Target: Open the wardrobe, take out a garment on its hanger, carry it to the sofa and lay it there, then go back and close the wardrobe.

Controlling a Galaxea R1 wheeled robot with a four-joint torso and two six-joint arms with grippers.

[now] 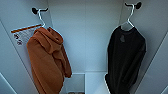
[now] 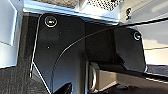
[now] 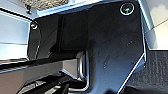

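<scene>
I'm seeing the wardrobe (image 1: 85, 37) standing open: the garment (image 1: 126, 60) hanging right, an orange hoodie (image 1: 47, 62) left beside an unreadable label (image 1: 23, 33). Both my grippers are open.

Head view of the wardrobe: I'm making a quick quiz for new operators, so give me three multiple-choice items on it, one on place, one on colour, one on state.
1. Where does the black garment hang in the wardrobe?
A. on the right side
B. on the left side
C. on the floor

2. What colour is the hooded garment?
A. blue
B. rust-orange
C. white

3. How is the black garment held?
A. folded on a shelf
B. in a gripper
C. on a white hanger from a dark hook

Answers:
1 A, it hangs at the right of the picture, opposite the hooded one.
2 B, its fabric is plainly rust-orange.
3 C, the hanger's neck runs up to the hook on the right wall.
</scene>
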